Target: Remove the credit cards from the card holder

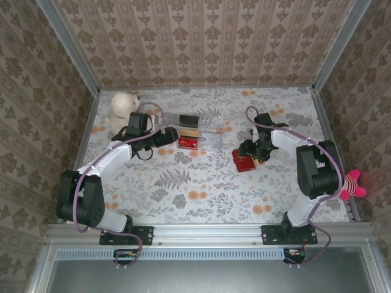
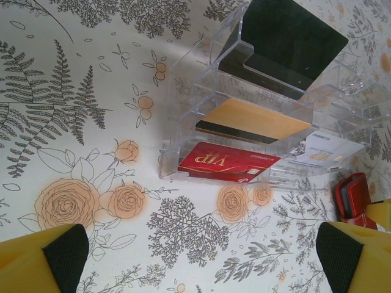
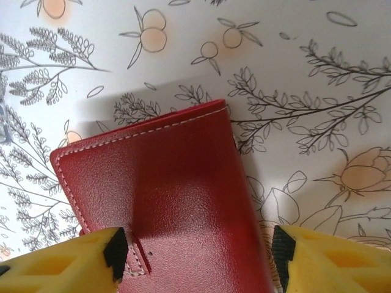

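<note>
Lying slantwise, closed card holder (image 3: 171, 195)

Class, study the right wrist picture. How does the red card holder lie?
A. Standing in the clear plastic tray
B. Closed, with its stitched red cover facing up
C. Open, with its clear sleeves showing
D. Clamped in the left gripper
B: the card holder is shut, its stitched red cover facing up on the table, beneath the open right gripper.
</note>
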Tool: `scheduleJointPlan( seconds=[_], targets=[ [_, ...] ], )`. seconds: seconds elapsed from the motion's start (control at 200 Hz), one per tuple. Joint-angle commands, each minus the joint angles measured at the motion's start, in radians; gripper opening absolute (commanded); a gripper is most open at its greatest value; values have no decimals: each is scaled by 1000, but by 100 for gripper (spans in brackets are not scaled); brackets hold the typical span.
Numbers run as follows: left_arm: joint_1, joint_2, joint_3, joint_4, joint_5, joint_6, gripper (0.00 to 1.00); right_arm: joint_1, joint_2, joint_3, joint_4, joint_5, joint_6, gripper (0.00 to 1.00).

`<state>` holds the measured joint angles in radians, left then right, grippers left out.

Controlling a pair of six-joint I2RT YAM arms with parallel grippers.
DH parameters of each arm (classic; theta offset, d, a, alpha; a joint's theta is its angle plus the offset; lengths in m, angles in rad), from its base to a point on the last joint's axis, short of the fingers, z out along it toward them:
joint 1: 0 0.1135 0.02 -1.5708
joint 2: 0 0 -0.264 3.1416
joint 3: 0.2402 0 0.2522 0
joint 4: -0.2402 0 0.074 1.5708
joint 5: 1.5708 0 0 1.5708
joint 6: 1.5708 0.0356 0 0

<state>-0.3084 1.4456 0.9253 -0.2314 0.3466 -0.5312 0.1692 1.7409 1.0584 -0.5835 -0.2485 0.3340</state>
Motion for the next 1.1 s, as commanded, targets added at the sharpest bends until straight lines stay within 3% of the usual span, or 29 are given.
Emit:
scheduleJointPlan(
  seconds=[0.0, 0.305, 0.465, 0.615, 0.835, 1.095],
  targets=[
    [-11, 13, 38, 10, 28, -14, 100, 7, 29, -12, -21, -25, -22, 61],
    [-47, 42, 53, 14, 75, -41, 100, 32, 59, 12, -66, -21, -30, 58],
    [-112, 92, 77, 28, 96, -72, 100, 49, 46, 14, -71, -81, -19, 39],
    [-177, 138, 72, 104, 149, -139, 100, 71, 8, 2, -60, -101, 12, 29],
    [-252, 189, 34, 217, 185, -233, 100, 98, -93, -80, 41, -207, 110, 20],
    [-299, 233, -17, 345, 230, -342, 94, 101, -223, -191, 280, -372, 283, 14]
  ],
)
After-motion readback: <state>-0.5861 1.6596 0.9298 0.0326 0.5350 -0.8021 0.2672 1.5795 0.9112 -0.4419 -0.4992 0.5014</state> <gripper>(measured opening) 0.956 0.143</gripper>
